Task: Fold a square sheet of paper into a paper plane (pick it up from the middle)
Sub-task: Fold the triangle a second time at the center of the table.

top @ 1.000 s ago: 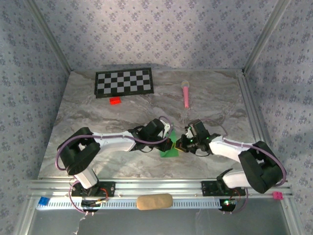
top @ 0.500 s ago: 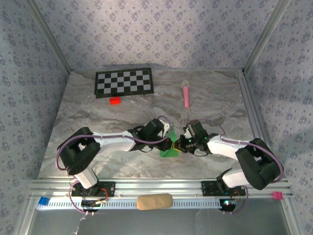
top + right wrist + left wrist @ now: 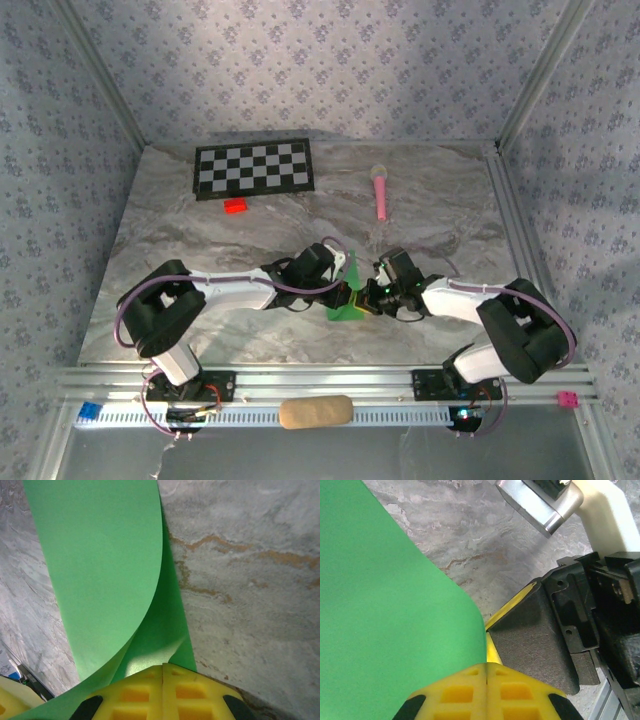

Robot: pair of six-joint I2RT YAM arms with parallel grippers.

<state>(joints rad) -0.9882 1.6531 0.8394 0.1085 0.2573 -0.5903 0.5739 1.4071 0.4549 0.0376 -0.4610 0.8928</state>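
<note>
Meeting near the middle of the marble bench (image 3: 200,250), both arms grip the green square sheet of paper (image 3: 347,308), which sits partly folded and raised between them. The left claw (image 3: 486,672) is fully closed, the sheet's edge caught at its yellow tips. The right claw (image 3: 162,672) is likewise clamped on a curling flap. Gripping from opposite sides probably steadies the thin paper so a crease can form.

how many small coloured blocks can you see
3: a red block on the table by the checkerboard, a blue block at the near rail's left end, a pink block at its right end. Others may be hidden.
</note>
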